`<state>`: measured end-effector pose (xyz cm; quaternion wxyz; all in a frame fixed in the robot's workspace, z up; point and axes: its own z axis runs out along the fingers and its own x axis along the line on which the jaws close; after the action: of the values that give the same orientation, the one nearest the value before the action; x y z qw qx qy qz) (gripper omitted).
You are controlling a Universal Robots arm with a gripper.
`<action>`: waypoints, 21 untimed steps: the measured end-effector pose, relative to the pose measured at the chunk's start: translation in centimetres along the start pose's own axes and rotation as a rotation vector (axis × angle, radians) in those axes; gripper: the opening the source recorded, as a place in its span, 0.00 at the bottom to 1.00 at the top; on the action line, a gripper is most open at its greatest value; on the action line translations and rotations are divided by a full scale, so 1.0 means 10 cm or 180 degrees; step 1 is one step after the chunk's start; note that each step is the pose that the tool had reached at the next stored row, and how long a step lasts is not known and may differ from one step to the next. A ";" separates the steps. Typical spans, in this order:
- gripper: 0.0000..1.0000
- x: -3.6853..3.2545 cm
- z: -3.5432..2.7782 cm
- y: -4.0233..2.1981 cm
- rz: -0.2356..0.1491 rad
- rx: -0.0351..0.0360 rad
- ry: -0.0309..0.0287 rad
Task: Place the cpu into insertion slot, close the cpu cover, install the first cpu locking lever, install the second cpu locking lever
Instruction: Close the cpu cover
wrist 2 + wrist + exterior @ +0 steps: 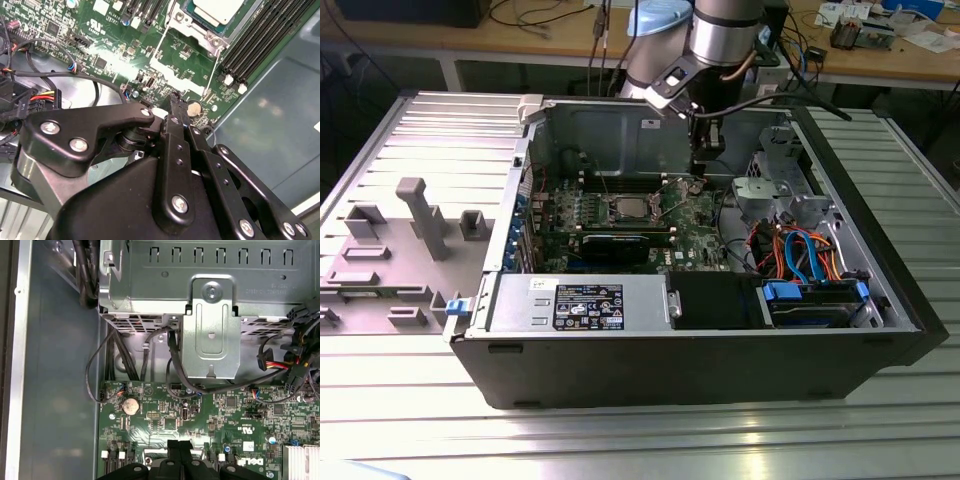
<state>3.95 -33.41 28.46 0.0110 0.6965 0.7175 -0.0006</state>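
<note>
Pincer fingertips are pressed together with nothing between them, close over the edge of a green motherboard and near its round coin battery. The board is inside an open computer case, which lies on a ribbed metal tabletop. At the board's middle, apart from the pincer, the silver-topped cpu sits in the insertion slot, with the metal cpu cover open. The thin wire levers are raised, not latched.

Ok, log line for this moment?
gripper: shut, empty | position: above motherboard, near coin cell | cpu: in insertion slot
</note>
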 end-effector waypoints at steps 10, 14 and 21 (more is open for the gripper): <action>0.11 -0.001 0.086 0.070 -0.0006 0.0007 -0.0001; 0.11 0.000 0.156 0.077 -0.0043 0.0007 -0.0006; 0.11 0.001 0.246 0.088 -0.0072 0.0007 -0.0009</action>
<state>4.87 -33.41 26.01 0.0112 0.6883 0.7253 -0.0025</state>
